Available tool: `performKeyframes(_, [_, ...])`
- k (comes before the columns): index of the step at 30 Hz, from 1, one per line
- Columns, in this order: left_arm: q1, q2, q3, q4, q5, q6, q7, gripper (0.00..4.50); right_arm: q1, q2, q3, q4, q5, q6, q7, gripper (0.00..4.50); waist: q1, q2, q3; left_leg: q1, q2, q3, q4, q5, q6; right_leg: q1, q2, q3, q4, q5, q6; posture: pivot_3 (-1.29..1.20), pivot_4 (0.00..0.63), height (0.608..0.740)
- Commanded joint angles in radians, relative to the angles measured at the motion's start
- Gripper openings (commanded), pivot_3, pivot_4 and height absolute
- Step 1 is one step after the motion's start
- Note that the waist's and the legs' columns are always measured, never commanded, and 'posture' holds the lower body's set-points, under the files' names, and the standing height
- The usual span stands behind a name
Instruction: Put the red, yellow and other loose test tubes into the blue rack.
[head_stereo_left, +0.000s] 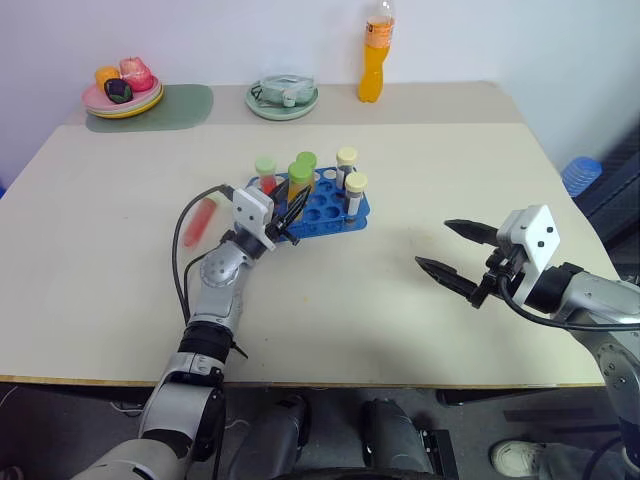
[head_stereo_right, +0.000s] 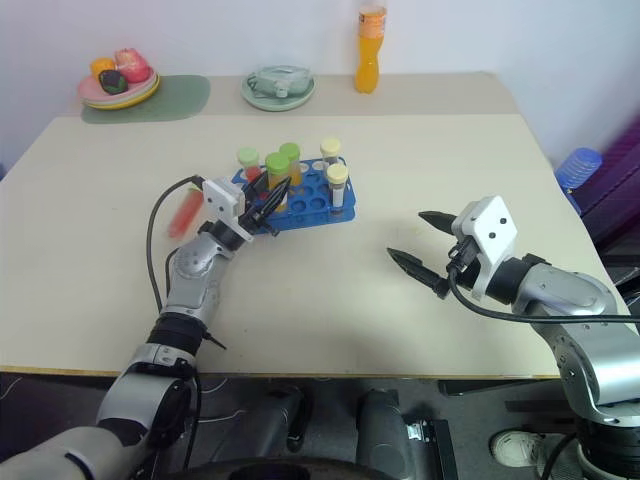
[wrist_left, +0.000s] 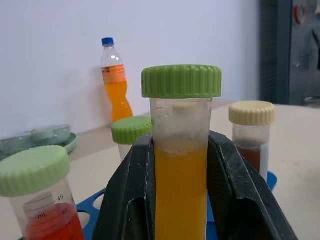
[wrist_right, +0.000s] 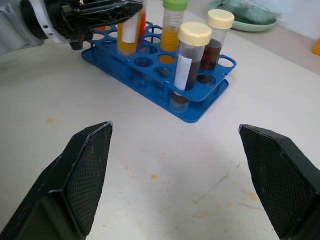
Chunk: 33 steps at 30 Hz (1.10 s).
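While left gripper (head_stereo_left: 290, 214) clamps yellow tube (wrist_left: 181, 165) over blue rack (head_stereo_left: 325, 208), right gripper (head_stereo_left: 458, 255) hovers agape, well right of rack.

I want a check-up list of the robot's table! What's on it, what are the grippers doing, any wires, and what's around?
Surface: beige table, faint orange specks.
Job's things: blue rack with capped tubes standing in it; yellow-orange tube held at the rack.
Clutter: orange drink bottle, pale green dish, plate of toy food on a green mat.
Grippers: left gripper shut on the tube; right gripper open, apart from the rack.
Cables: black cable looping by the left wrist.
Surroundings: white wall behind.
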Motion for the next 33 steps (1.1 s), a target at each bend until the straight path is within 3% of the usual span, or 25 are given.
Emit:
performKeyframes(1, [-0.01, -0.033, -0.016, -0.032, -0.025, -0.012, -0.05, 0.78, -0.018, -0.016, -0.021, -0.042, 0.015, -0.002, -0.005, 4.19, 0.012, 0.0, 0.0, 0.0, 0.0, 0.0, 0.0, 0.0, 0.0, 0.0, 0.0, 0.0, 0.0, 0.0, 0.0, 0.0, 0.15, 0.74])
performKeyframes(17, [-0.048, -0.048, 0.032, -0.132, -0.087, 0.048, -0.074, 0.78, -0.018, -0.006, -0.009, -0.032, 0.008, -0.013, -0.008, 4.19, 0.011, 0.0, 0.0, 0.0, 0.0, 0.0, 0.0, -0.001, 0.001, 0.002, 0.001, 0.0, -0.004, 0.001, 0.002, 0.0, 0.15, 0.74])
performKeyframes(33, [-0.018, -0.063, -0.023, -0.046, 0.043, 0.05, -0.019, 0.78, 0.005, 0.001, -0.014, -0.037, 0.01, -0.018, -0.01, 4.19, 0.011, 0.0, 0.0, 0.0, 0.0, 0.0, 0.0, -0.001, 0.001, 0.002, 0.001, 0.0, -0.004, 0.001, 0.002, 0.0, 0.15, 0.74])
